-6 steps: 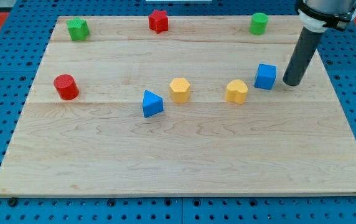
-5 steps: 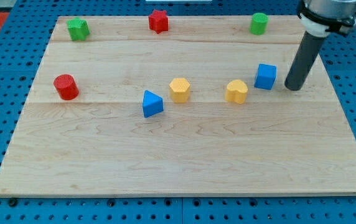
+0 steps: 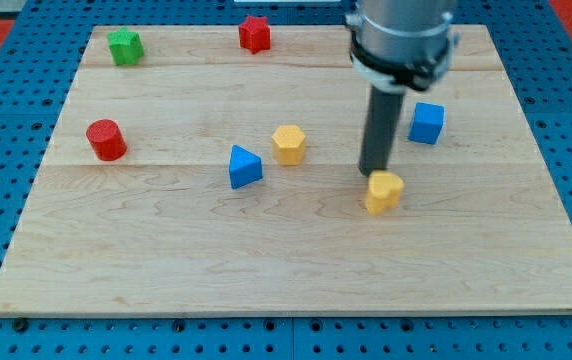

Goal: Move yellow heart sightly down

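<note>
The yellow heart (image 3: 384, 192) lies on the wooden board (image 3: 286, 270), right of centre and below its neighbours. My tip (image 3: 372, 174) stands right at the heart's upper left edge, touching it. The dark rod rises from there toward the view's top and hides the green block at the top right.
A yellow hexagon (image 3: 289, 144) and a blue triangle (image 3: 245, 166) lie left of the heart. A blue cube (image 3: 427, 122) is up to its right. A red cylinder (image 3: 106, 139) is at the left. A green star (image 3: 124, 46) and a red star (image 3: 255, 33) sit along the top edge.
My tip has moved from right of the blue cube to above the yellow heart. The heart has slid down the board by about 45 pixels. The other blocks have not moved.
</note>
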Robot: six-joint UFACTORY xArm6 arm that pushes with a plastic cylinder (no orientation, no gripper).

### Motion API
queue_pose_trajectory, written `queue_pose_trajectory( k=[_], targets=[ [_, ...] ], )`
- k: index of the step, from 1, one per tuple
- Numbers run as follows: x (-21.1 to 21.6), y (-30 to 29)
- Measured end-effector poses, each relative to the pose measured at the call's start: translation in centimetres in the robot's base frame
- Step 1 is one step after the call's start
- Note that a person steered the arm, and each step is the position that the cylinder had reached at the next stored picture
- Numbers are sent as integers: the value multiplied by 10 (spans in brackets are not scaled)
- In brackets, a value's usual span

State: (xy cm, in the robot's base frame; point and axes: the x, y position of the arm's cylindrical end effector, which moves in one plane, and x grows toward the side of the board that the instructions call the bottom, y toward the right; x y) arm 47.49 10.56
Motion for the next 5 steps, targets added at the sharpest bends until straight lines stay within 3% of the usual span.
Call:
queue_pose_trajectory(
  k=[1,2,3,4,5],
  targets=[
    [28,25],
    [9,12],
    [36,0],
    [65,53],
    [61,55]
  ],
)
